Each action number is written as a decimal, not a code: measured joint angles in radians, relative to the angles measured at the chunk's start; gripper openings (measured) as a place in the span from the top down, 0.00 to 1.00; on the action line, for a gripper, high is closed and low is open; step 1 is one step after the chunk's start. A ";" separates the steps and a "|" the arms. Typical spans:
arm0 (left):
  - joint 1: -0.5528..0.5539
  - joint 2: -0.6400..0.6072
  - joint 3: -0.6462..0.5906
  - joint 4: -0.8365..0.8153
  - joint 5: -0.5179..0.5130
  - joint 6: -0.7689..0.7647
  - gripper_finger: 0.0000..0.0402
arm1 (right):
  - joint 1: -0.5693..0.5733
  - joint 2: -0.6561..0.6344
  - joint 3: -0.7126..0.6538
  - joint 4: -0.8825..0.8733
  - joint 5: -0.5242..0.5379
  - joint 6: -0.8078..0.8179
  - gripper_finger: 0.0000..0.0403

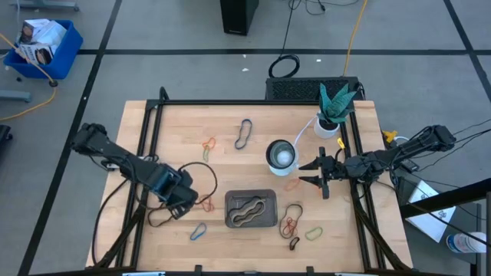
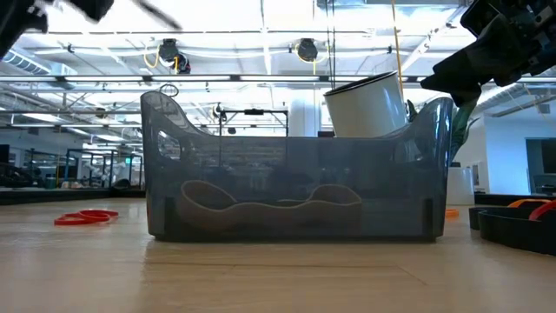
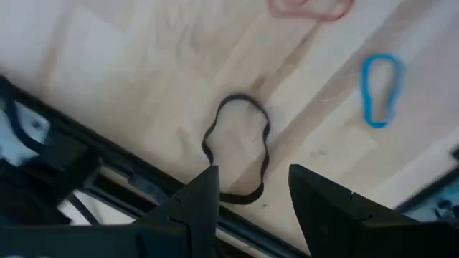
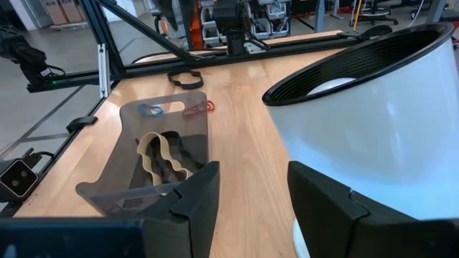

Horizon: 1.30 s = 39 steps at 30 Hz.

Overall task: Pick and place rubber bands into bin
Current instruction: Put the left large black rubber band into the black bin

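Wooden surface (image 1: 230, 130) with a black frame round it, big workshop hall behind, and rubber bands all over the place. So far the bin (image 1: 251, 208) sits near the front middle with a tan band and a black one already curled inside it; everything else is still loose on the wood.

My left gripper (image 3: 252, 188) is down at the near left corner, jaws spread and holding nothing, with a black band (image 3: 237, 147) lying right ahead of the fingertips. Trouble is, that band sits just beside the frame rail. If I come down a bit off, one finger hits the rail instead of the wood and the thin loop just slides out flat under the other finger. A blue band (image 3: 379, 89) and a red one (image 3: 310, 6) lie further out, so at least I won't grab two at once.

My right gripper (image 4: 251, 188) is also released and empty, hanging just beside the round white lamp (image 1: 281, 154), with the plant pot (image 1: 328, 126) behind it. That's my bigger worry: any swing toward the bin or the bands near the front right could clip the lamp and knock it over onto the bin.

Also, these loops are floppy, so one could snag on a finger and not drop.
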 joint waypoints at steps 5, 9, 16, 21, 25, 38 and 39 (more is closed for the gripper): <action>-0.029 0.000 -0.162 0.207 0.024 -0.076 0.56 | -0.001 0.000 0.000 0.000 0.005 -0.001 0.60; -0.054 0.000 -0.269 0.343 0.030 -0.140 0.56 | -0.001 0.000 0.000 0.000 0.005 0.000 0.61; -0.090 0.000 -0.410 0.453 0.068 -0.249 0.56 | -0.001 0.000 0.000 0.000 0.006 0.002 0.60; -0.111 0.000 -0.462 0.609 0.076 -0.259 0.56 | -0.001 0.000 0.000 0.000 0.006 0.003 0.61; -0.113 0.000 -0.483 0.653 0.076 -0.283 0.56 | -0.001 0.000 0.000 0.000 0.006 0.003 0.60; -0.113 0.011 -0.513 0.684 0.078 -0.292 0.57 | -0.001 0.000 0.000 0.000 0.006 0.001 0.60; -0.113 0.022 -0.513 0.687 0.078 -0.291 0.57 | -0.001 0.000 0.000 0.000 0.007 0.000 0.60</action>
